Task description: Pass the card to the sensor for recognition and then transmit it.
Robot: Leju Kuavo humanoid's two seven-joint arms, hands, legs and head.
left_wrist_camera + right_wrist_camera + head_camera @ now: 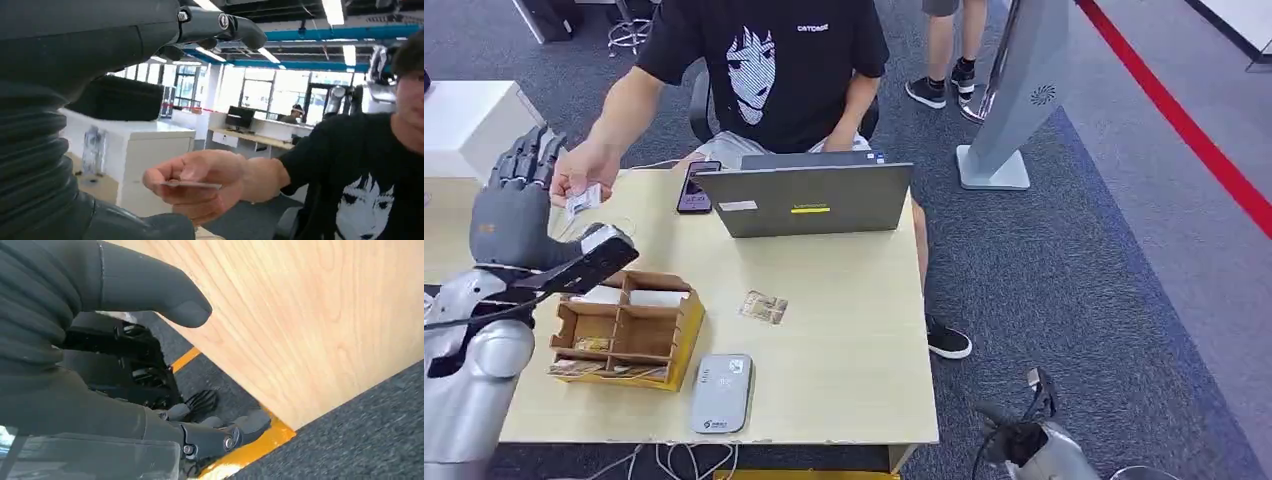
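Beside grey ribbed left hand (516, 215): thin flat card (584, 199).

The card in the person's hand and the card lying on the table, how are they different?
The card in the person's hand is held up in the air near the left robot hand; the card on the table lies flat, with nothing touching it. The held card looks pale and whitish, the table card brownish. The held card is partly covered by fingers; the table card shows whole. Both are small, thin and flat.
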